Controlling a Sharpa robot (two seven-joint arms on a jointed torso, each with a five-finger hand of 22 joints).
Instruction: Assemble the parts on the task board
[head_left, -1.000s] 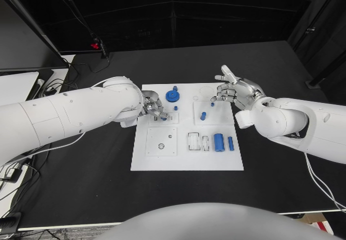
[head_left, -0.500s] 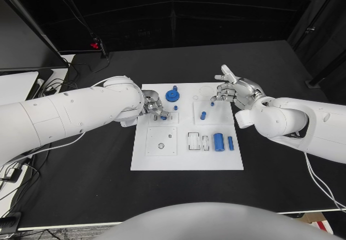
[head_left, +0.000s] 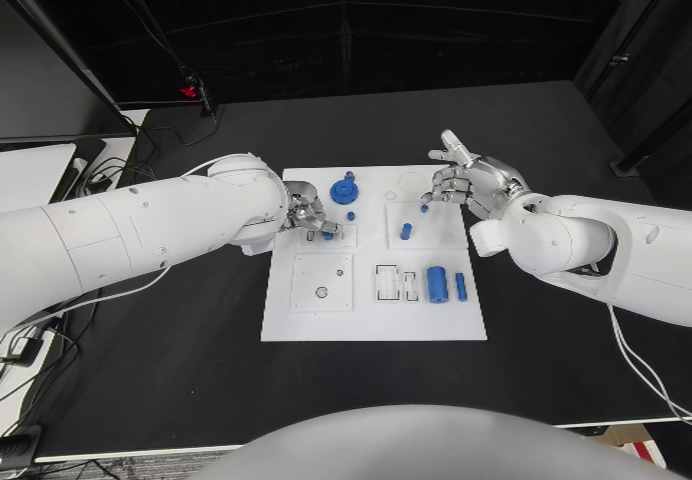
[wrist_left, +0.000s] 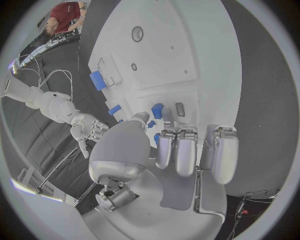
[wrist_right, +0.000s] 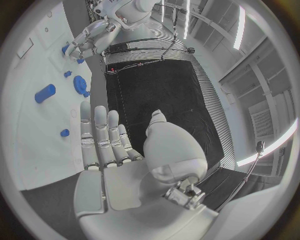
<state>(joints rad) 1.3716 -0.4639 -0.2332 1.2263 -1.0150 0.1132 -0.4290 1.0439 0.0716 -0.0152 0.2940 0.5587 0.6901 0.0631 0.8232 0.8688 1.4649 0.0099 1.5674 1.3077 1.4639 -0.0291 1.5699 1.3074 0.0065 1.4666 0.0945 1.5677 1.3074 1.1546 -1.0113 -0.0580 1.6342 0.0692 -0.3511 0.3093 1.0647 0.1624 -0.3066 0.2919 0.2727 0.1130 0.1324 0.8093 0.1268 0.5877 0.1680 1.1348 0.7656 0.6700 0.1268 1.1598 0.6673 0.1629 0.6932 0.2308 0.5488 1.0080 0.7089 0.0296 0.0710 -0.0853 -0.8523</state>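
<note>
**Left hand pinches a small part at the board's far-left corner**

The left hand (head_left: 306, 213) works over the task board (head_left: 372, 320), fingers (wrist_left: 177, 151) curled around a small blue part (wrist_left: 157, 110). The right hand (head_left: 464, 180) hovers at the far-right corner, fingers loosely curled, holding nothing I can make out. These parts look light, rigid and slick: best pinched by their sides.

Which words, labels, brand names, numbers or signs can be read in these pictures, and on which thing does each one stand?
None can be read.
The task board carries outlines and recesses, but no lettering that shows.
The blue parts, such as the cylinder, are plain.
The left hand and the right hand show no marking.
</note>
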